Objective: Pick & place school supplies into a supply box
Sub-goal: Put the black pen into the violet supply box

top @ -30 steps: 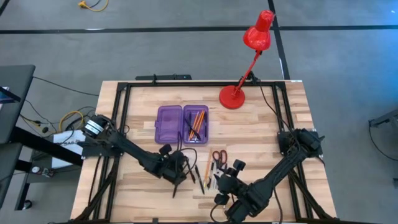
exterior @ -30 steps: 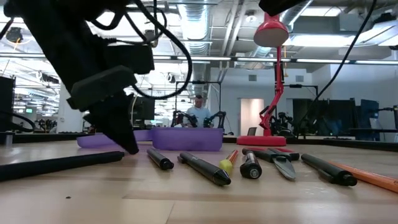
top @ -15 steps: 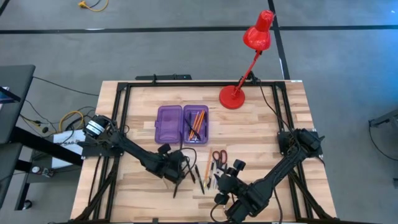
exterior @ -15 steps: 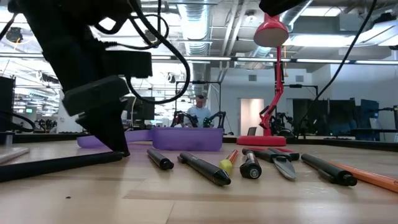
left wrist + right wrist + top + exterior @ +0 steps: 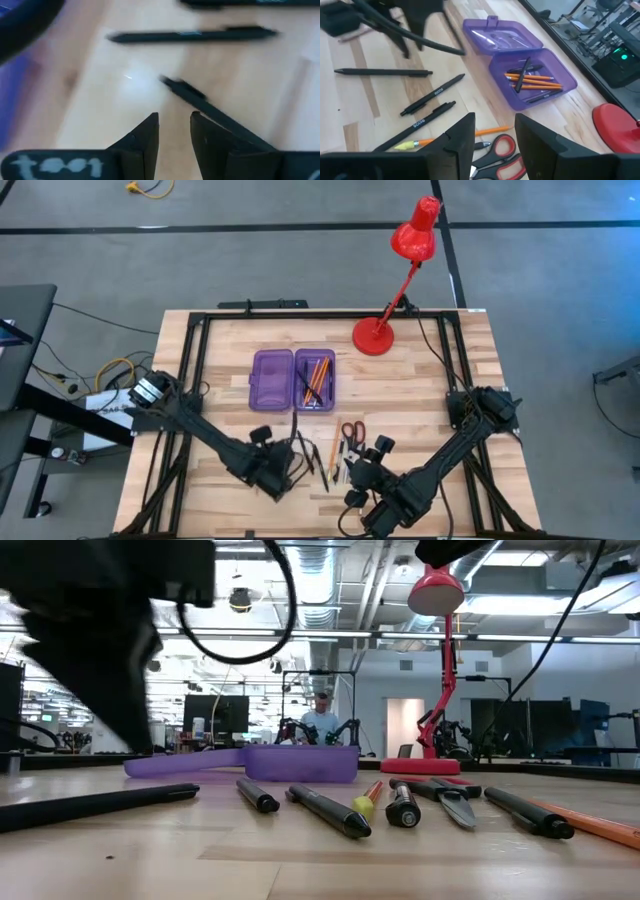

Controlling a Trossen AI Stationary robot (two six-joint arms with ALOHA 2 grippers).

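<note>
The translucent purple plastic pencil case (image 5: 293,379) lies open on the pale wooden desk (image 5: 420,395), its two hinged halves side by side; this box serves as the landmark. The half nearer the red desk lamp (image 5: 398,275) holds several thin orange pencils (image 5: 319,378) with a dark pen crossed over them, while the other half looks empty. On the front side of the case, loose supplies lie on the desk: slim black pens (image 5: 319,463), one orange pencil with a yellow tip (image 5: 437,140), and a small pair of red-handled scissors (image 5: 350,434), all near one another and apart from the case. The left end effector (image 5: 281,477) hangs low over the desk in front of the case, just beside the loose pens; its two dark fingers (image 5: 146,137) stand slightly apart with nothing between them, and a black pen (image 5: 200,102) lies on the wood just beyond their tips. The right end effector (image 5: 358,470) waits in front of the scissors, its fingers (image 5: 461,137) spread and empty. In the low view a person (image 5: 321,720) shows far behind the case.
</note>
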